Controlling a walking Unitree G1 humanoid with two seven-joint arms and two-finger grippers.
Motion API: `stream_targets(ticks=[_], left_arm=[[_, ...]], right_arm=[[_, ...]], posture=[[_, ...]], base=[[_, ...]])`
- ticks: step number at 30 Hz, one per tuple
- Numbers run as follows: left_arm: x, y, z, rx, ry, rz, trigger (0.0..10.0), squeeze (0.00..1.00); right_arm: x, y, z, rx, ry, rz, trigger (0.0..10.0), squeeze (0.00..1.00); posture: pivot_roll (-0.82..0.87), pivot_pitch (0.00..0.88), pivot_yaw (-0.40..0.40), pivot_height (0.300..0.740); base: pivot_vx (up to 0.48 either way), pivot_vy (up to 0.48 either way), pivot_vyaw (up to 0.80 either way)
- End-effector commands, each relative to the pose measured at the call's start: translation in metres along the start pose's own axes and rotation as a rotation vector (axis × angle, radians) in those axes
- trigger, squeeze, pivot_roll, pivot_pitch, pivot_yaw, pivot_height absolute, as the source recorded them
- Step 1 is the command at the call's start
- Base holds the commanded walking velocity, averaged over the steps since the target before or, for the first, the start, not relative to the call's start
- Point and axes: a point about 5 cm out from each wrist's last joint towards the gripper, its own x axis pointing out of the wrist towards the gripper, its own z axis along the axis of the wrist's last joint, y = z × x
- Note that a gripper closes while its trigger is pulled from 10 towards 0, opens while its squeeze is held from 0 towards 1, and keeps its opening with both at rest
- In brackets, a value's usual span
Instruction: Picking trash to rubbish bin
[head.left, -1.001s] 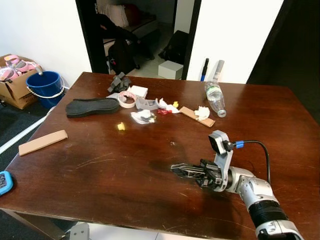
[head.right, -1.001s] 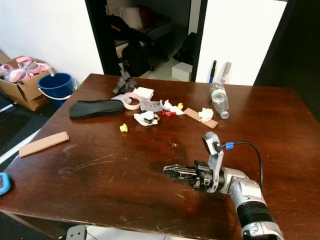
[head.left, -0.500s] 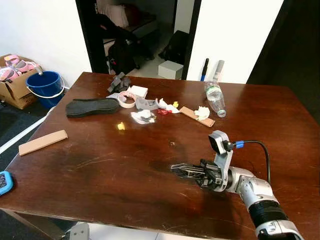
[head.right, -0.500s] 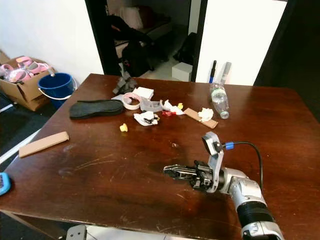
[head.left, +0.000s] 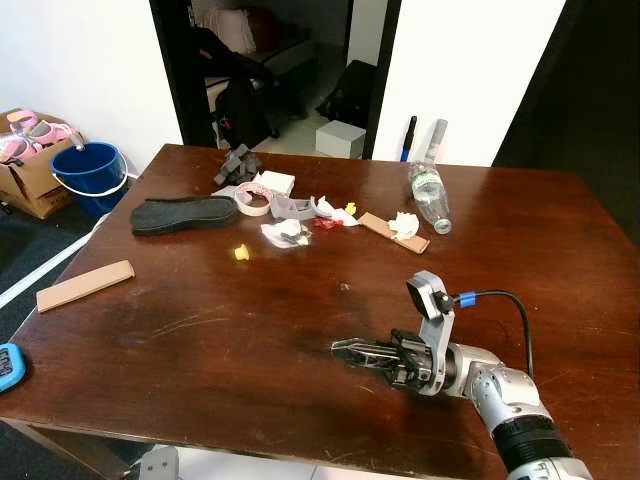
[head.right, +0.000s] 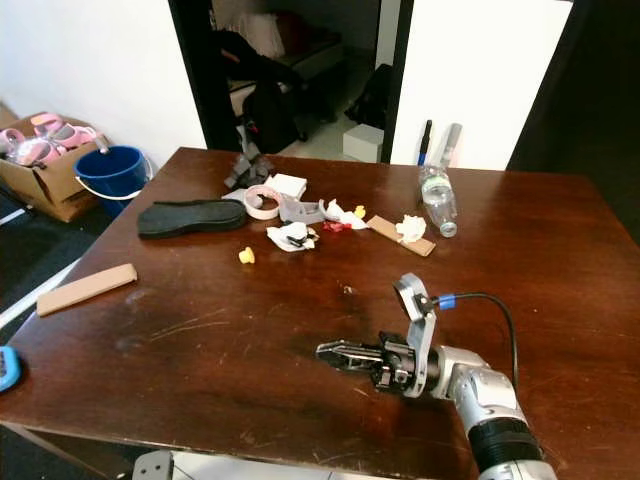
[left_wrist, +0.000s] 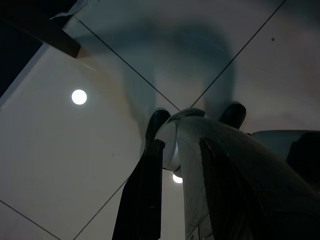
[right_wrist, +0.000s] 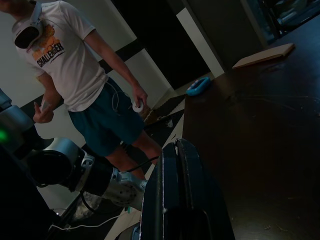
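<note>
Trash lies in a cluster at the far side of the brown table (head.left: 200, 340): a black insole (head.left: 185, 214), crumpled white paper (head.left: 285, 232), a small yellow scrap (head.left: 241, 253), a tape roll (head.left: 255, 198), a wood strip with a tissue on it (head.left: 395, 229) and a clear plastic bottle (head.left: 430, 196). My right gripper (head.left: 338, 347) hovers low over the near middle of the table, shut and empty, well short of the cluster. In the right wrist view its fingers (right_wrist: 177, 165) press together. My left gripper (left_wrist: 180, 200) hangs idle over floor tiles, fingers apart.
A blue bucket (head.left: 90, 170) and a cardboard box (head.left: 25, 170) stand on the floor at the far left. A wood block (head.left: 85, 284) lies near the table's left edge. A person (right_wrist: 75, 65) holding controllers stands beyond the table's left side.
My right gripper has slid a little to the left and nearer the front edge, still shut. The trash has not moved.
</note>
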Motion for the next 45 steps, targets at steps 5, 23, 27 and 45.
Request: stream_targets(ticks=[5,23,27,45], left_arm=[[-0.006,0.017,-0.027,0.103,0.194,0.034,10.0,0.00],[-0.007,0.018,-0.027,0.107,0.197,0.034,10.0,0.00],[-0.007,0.018,-0.027,0.107,0.197,0.034,10.0,0.00],[-0.007,0.018,-0.027,0.107,0.197,0.034,10.0,0.00]], right_arm=[[0.002,0.002,0.003,-0.015,0.003,0.001,10.0,0.00],[-0.001,0.015,-0.007,0.002,0.115,0.072,10.0,0.00],[-0.001,0.015,-0.007,0.002,0.115,0.072,10.0,0.00],[-0.001,0.015,-0.007,0.002,0.115,0.072,10.0,0.00]], posture=[[0.12,0.000,0.000,0.740],[0.11,0.113,-0.073,0.740],[0.11,0.113,-0.073,0.740],[0.11,0.113,-0.073,0.740]], base=[[0.000,0.000,0.00],[0.000,0.000,0.00],[0.000,0.000,0.00],[0.000,0.000,0.00]])
